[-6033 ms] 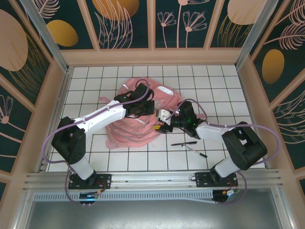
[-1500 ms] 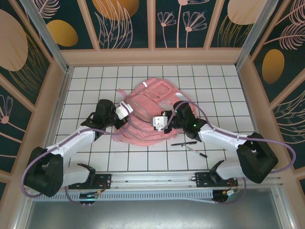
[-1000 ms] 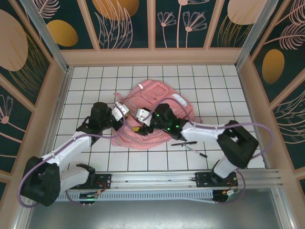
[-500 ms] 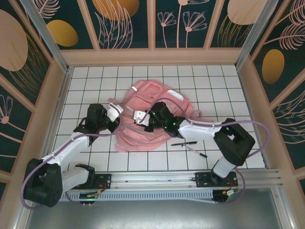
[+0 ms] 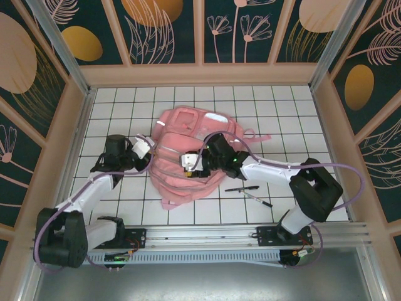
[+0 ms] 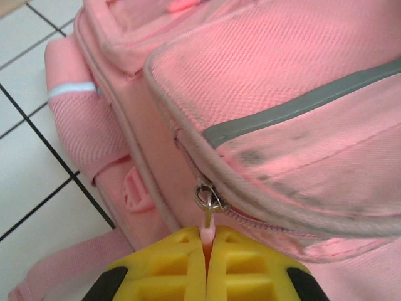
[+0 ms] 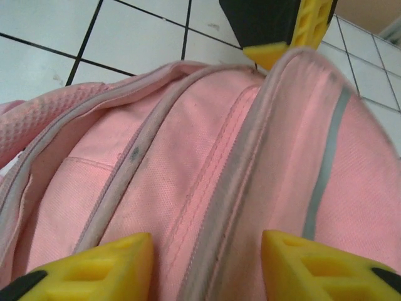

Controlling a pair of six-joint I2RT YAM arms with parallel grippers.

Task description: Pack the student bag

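student bag (image 5: 188, 128): flat on table (image 5: 113, 106), contents hidden | left gripper (image 6: 208, 241): pinched on bag's zipper pull (image 6: 207, 210) | right gripper (image 7: 207, 251): fingers apart over bag's seam | two pens (image 5: 242, 188): outside, near bag

Both arms are wearing the same colours. The left arm (image 5: 94, 188) and the right arm (image 5: 269, 170) are showing smooth white link shells between bulky black joint housings, and each one is sitting on a black base plate (image 5: 119, 238). A thin purple cable (image 5: 341, 165) is looping outside along each arm. A small green light (image 5: 233, 160) is glowing near the right wrist. The left gripper (image 6: 208, 235) and the right gripper (image 7: 205, 244) are carrying bright yellow fingers (image 7: 301, 266), moulded with hollow ribs, over black bodies.
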